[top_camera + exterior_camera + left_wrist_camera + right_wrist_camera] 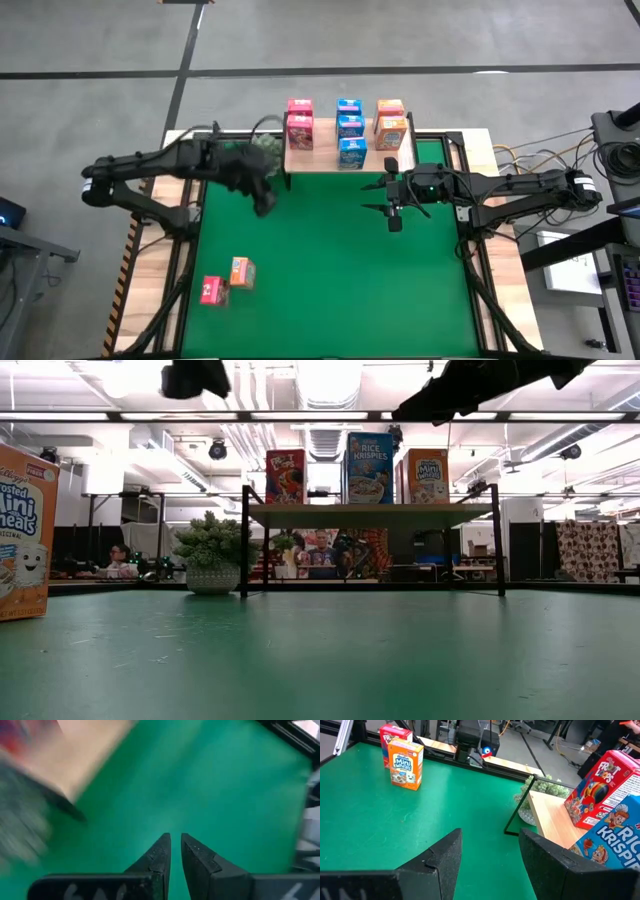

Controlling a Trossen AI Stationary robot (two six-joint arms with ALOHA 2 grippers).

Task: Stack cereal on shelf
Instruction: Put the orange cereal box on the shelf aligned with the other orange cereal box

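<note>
Nearest, orange box [22, 532]: light, crushable, best pinched across its narrow sides; left claw [175, 851] closed empty, right claw [487, 852] open.

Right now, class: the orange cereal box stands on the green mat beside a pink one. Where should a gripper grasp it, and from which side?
Grip the orange box across its narrow sides near the top, coming straight down from above. It stands upright, and the pink box sits close beside it, so a low sideways approach would likely bump that neighbour. The open right gripper looks wide enough.
</note>
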